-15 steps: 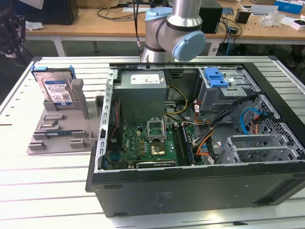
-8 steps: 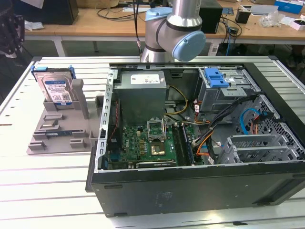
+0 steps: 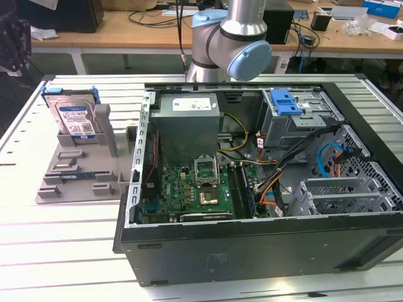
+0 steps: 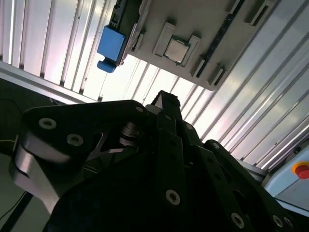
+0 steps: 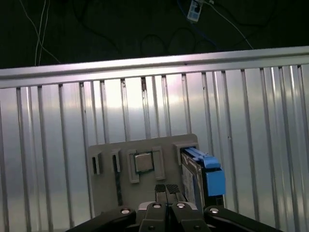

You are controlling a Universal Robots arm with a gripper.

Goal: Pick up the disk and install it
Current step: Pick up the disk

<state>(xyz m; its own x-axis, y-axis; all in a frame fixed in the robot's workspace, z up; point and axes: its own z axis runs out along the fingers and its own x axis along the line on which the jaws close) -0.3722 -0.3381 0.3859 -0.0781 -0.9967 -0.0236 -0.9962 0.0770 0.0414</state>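
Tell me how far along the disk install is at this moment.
Done: nothing yet. The disk stands upright in the grey holder, outside the open case. In hand: nothing. The tool is shut and empty, pointing toward the holder and clear of the disk. Left: both the pick-up and the install.

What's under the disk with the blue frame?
A grey holder: the disk stands on edge in one of its slots. The slot's wall covers the disk's bottom edge, so what it rests on inside is hidden.
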